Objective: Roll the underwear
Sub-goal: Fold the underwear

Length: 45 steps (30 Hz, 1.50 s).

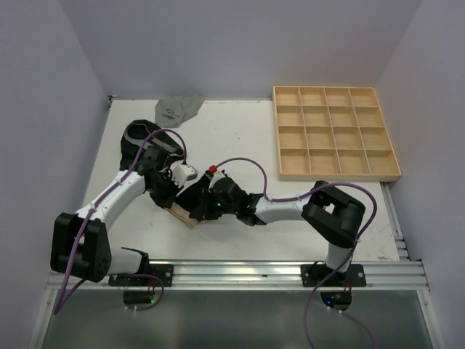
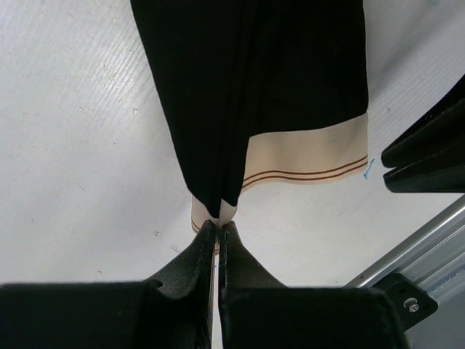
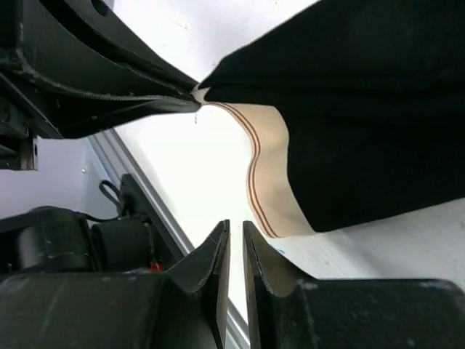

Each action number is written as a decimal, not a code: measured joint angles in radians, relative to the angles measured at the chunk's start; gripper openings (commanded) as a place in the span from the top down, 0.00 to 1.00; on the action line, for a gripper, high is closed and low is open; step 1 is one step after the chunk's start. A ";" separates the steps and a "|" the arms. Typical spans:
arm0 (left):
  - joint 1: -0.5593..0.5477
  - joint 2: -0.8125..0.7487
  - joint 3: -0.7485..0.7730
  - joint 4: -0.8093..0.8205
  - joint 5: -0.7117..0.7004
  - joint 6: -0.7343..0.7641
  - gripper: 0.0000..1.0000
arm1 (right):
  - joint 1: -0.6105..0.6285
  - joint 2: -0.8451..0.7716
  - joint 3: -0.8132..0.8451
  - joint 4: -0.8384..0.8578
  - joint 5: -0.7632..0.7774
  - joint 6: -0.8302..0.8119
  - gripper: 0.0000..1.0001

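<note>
The black briefs lie at the near middle of the counter, between the two hands. Their tan waistband, edged with two thin brown stripes, faces the near rail. The cloth is folded lengthwise, and a long crease runs away from the waistband corner.

The left hand has its fingers pressed together on that corner, pinching the tan edge just where the black cloth starts. The right hand is just beside the other end of the waistband. Its fingers stand a narrow slit apart, with only bright counter showing between them and no cloth inside. From the left wrist, the right hand's dark fingers show at the right edge, close to the waistband's free end.

A second black pair with a grey band lies toward the far left, behind the left arm. A grey pair is bunched against the back wall. The wooden grid tray sits at the far right, well apart from the hands.
</note>
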 measured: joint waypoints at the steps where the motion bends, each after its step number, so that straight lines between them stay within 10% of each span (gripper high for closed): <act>1: 0.000 0.000 0.003 -0.001 0.000 -0.001 1.00 | 0.000 0.003 -0.001 0.014 0.000 0.011 0.86; 26: -0.055 0.181 0.094 -0.098 0.240 0.082 1.00 | 0.002 0.198 -0.005 0.204 0.023 0.143 0.86; 45: -0.060 0.322 0.094 -0.075 0.253 0.089 1.00 | 0.006 -0.042 -0.132 0.092 0.097 0.137 0.88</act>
